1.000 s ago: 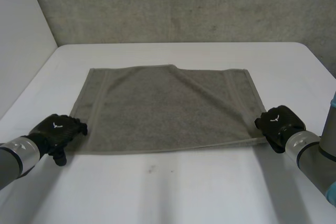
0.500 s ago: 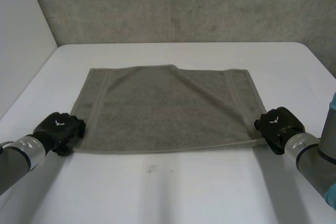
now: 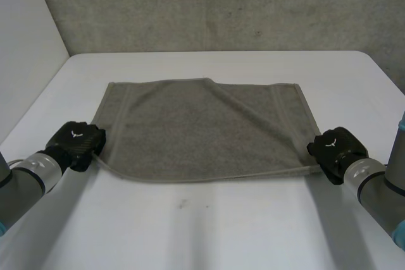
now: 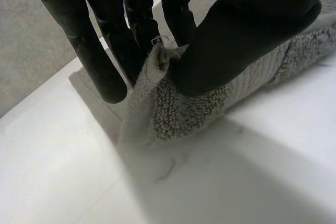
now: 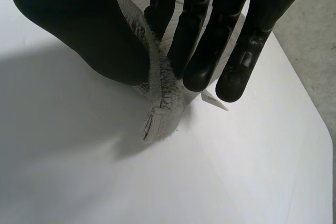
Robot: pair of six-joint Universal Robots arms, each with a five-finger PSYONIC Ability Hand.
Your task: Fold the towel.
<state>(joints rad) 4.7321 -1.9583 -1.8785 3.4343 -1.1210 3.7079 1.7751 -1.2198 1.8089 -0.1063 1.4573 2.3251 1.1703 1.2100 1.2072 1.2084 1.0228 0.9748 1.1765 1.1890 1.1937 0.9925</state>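
My left hand (image 3: 77, 143) pinches a near corner of the grey towel (image 3: 202, 131) between thumb and fingers; my right hand (image 3: 335, 148) pinches the other. The towel lies flat beyond both, long axis spanning hand to hand.

There is one grey towel (image 3: 202, 131) on one white tabletop (image 3: 221, 232). Two black hands are at the towel's near corners, one per corner: the left hand (image 3: 77, 145) and the right hand (image 3: 335, 150). Two arms reach toward the towel, the left arm (image 3: 28, 178) and the right arm (image 3: 378, 188).
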